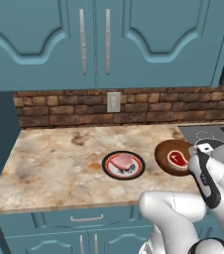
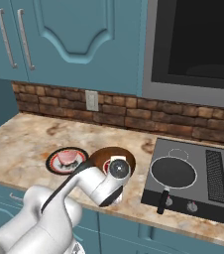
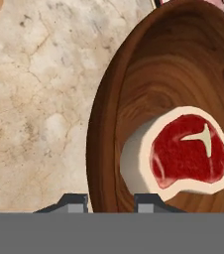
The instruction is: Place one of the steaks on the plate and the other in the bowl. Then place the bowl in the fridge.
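The brown wooden bowl stands on the counter just right of the plate. Inside the bowl lies the deep red steak with its white fat rim. On the plate rests the pale pink steak. My gripper reaches down at the bowl's near edge, one fingertip outside the wall and one inside, shut on the rim. The fridge is out of view.
Right of the bowl sits a cooktop carrying a black frying pan, its handle pointing at the counter's front edge. Teal cabinets and a dark oven front hang above. The marble counter stretches leftward.
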You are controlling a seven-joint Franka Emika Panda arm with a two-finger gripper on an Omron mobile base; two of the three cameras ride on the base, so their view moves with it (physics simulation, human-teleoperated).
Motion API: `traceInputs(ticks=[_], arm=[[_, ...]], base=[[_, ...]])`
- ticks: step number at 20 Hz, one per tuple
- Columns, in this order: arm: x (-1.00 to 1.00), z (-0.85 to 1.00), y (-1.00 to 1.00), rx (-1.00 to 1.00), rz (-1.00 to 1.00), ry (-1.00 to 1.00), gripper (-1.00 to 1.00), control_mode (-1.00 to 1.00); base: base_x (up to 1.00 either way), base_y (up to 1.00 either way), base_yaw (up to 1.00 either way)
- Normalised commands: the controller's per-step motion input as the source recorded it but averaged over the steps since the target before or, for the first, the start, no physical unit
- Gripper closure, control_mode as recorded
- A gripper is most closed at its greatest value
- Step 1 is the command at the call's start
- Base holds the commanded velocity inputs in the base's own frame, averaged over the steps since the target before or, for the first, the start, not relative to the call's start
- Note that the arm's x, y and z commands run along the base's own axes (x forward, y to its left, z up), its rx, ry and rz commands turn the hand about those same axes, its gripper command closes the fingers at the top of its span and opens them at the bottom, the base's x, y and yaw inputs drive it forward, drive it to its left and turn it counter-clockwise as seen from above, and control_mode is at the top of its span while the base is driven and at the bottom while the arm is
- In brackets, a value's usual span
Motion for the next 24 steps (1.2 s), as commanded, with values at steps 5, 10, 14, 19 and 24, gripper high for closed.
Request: traceInputs(ticks=[5, 10, 14, 19, 24], arm=[[0.00, 0.00, 0.45, -0.04, 0.05, 0.00, 1.00, -1.00], [-0.21, 0.10, 0.13, -0.02, 0.03, -0.02, 1.00, -1.00], [-0.69, 0.59, -0.04, 0.00, 0.00, -0.13, 1.00, -1.00], [-0.68, 0.76, -0.01, 0.00, 0.00, -0.09, 1.00, -1.00], [-0.50, 0.98, -0.08, 0.01, 0.00, -0.02, 1.00, -1.00]], base=[[0.00, 0.00, 0.00], [0.00, 0.00, 0.00], [0.00, 0.00, 0.00], [0.00, 0.00, 0.00], [0.00, 0.00, 0.00]])
